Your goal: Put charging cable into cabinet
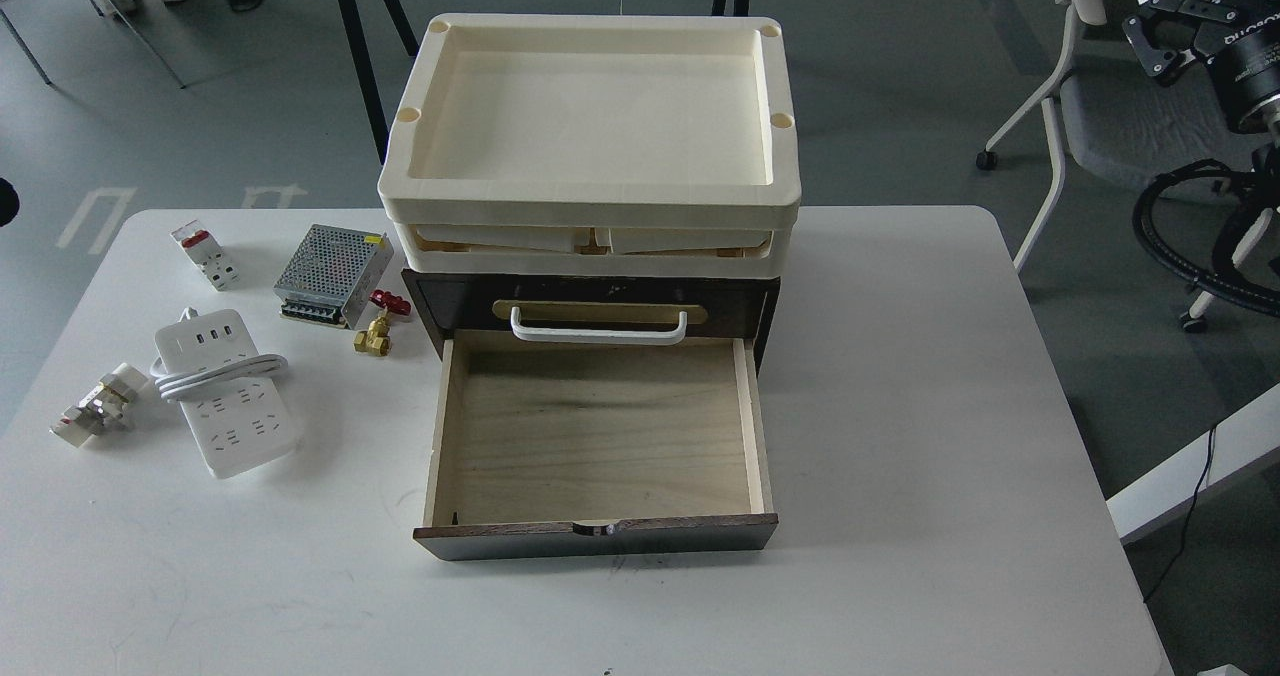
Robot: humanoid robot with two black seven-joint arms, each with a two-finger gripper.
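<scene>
The charging cable (pixel 228 398), a white power strip with its thick cord looped across it, lies flat on the white table left of the cabinet. The cabinet (pixel 600 301) is dark brown, with cream trays (pixel 590 196) stacked on top and a white bar handle (pixel 598 328) on its upper front. Its lower pale plywood drawer (pixel 598 436) is pulled out towards me and is empty. My right gripper (pixel 1150 31) hangs high at the far right, off the table, with its fingers apart and nothing in it. Only a dark bit of my left arm (pixel 5 201) shows at the left edge.
Left of the cabinet lie a silver perforated power-supply box (pixel 332 274), a brass valve with a red handle (pixel 378 324), a white adapter (pixel 205 254) and another plug adapter (pixel 98 406). An office chair (pixel 1100 106) stands beyond the table's right edge.
</scene>
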